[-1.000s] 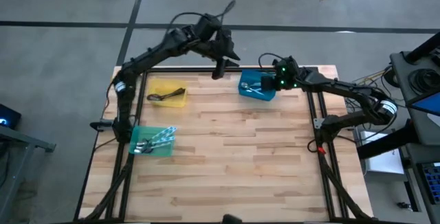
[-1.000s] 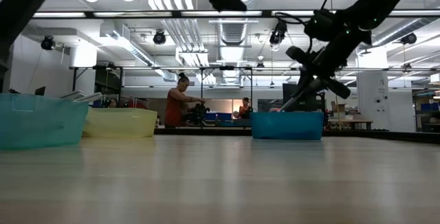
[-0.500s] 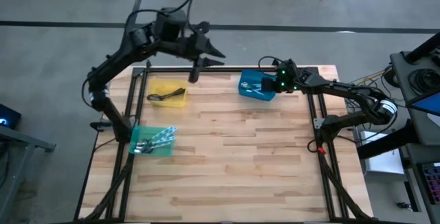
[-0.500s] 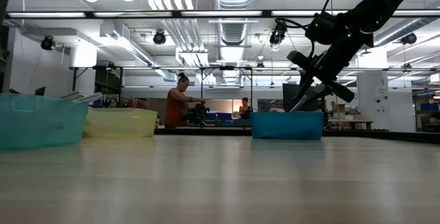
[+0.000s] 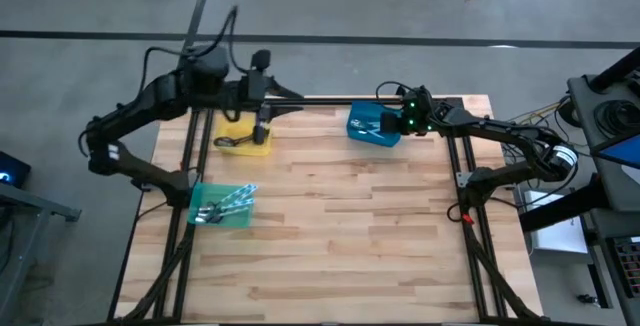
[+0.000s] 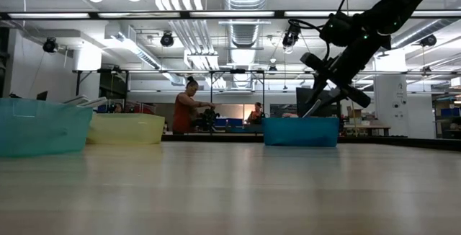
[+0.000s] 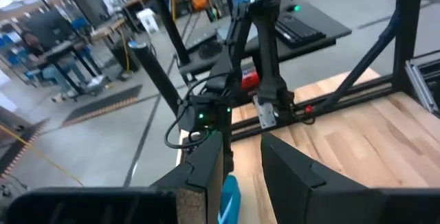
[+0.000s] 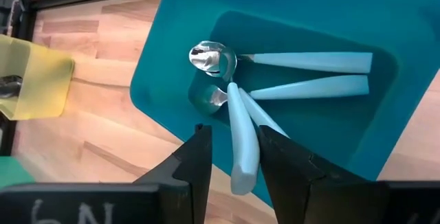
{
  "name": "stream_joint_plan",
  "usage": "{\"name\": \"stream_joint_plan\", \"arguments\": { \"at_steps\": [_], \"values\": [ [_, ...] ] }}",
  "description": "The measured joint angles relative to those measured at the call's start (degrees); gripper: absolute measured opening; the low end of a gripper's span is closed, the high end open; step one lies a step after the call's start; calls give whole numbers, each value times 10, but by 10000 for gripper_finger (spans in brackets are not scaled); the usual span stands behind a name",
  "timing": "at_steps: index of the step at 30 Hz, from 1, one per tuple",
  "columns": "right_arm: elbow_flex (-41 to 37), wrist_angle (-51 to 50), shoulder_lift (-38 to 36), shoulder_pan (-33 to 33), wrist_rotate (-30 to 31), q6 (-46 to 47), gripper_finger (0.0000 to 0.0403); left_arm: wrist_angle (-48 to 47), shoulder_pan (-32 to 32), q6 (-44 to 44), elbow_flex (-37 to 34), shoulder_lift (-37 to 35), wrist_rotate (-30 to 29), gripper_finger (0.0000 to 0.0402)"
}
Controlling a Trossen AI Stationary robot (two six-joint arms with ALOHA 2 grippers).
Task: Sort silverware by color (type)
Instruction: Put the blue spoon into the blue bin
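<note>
The silverware lies sorted in three bins. Several spoons with light blue handles (image 8: 302, 62) lie in the blue bin (image 5: 374, 126). A dark utensil (image 5: 240, 141) is in the yellow bin (image 5: 243, 136), and silver spoons (image 5: 208, 212) are in the green bin (image 5: 222, 206). My right gripper (image 8: 235, 157) hangs open just above the blue bin. One light-blue-handled spoon (image 8: 240, 138) lies between its fingers in the wrist view, bowl down in the bin. Whether a finger touches that spoon cannot be told. My left gripper (image 5: 263, 126) is high above the yellow bin's far right corner, open and holding nothing (image 7: 242, 169).
The wooden table (image 5: 330, 236) has a black frame rail (image 5: 330, 101) along its far edge. In the low view the green bin (image 6: 43, 127), the yellow bin (image 6: 126, 128) and the blue bin (image 6: 300, 131) stand in a row. People work far off in the room behind (image 6: 189, 105).
My left arm has swung from the middle of the table's far edge toward the left and pulled back. Its gripper now hangs above the yellow bin. My right gripper has stayed over the blue bin, and in the low view its fingers stand wider apart than a second ago.
</note>
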Motion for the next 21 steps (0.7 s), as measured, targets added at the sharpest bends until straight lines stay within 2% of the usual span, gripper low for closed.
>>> {"name": "stream_joint_plan", "arguments": {
  "at_steps": [9,15,21],
  "values": [
    [0,32,31,0,13,5,109,102,-4,-32,-136,-119,-6,81],
    [0,32,42,3,29,-22,109,111,-4,-61,-172,-165,-6,81],
    [10,15,42,2,33,-44,109,110,-4,-80,-181,-180,-6,81]
  ]
}}
